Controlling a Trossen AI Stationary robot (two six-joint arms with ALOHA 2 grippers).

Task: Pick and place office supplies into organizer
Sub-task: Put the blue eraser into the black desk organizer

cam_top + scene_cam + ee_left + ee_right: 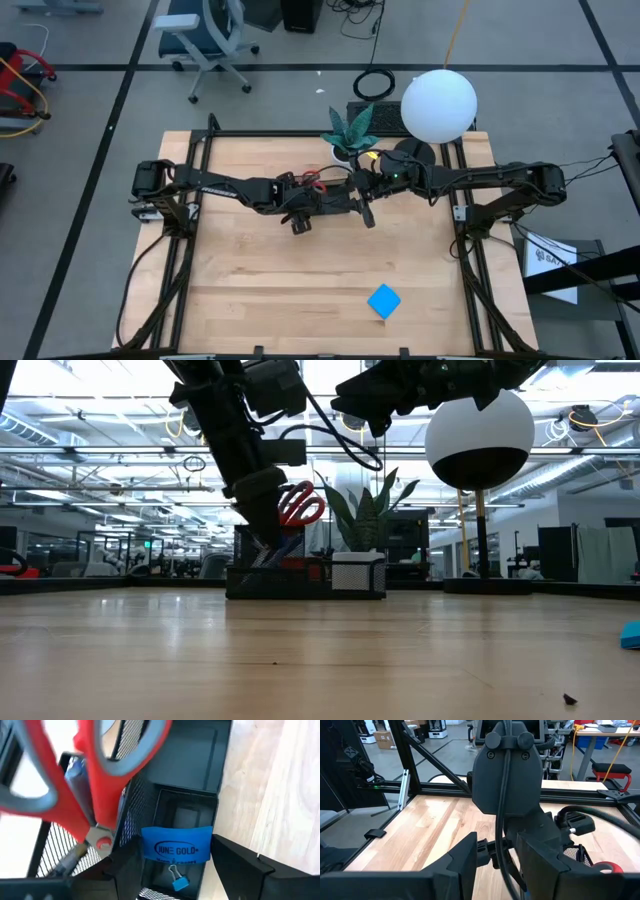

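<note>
A wooden tabletop (300, 280) is being worked by two dark arms meeting near its far edge, where the black mesh organizer (305, 577) is being filled beside a white plant pot (358, 572). The left hand (165, 870) is being held directly over the organizer, its fingers (125, 870) closed on a blue eraser, seemingly so that the piece can be put into the compartment below. The red-handled scissors (90, 785) are being kept upright in the taller section, handles up, alongside what appear to be pens (75, 770), though their number cannot be told. A small blue eraser-like piece (176, 847) is being held between the fingers above a low compartment, with a small blue binder clip (177, 881) in it. The right hand (368, 212) is being held close to the left arm above the tabletop; it is partly open and holding nothing. The bright blue square pad (384, 300) is being left on the tabletop, well apart from the organizer, and is judged to be outstanding.
</note>
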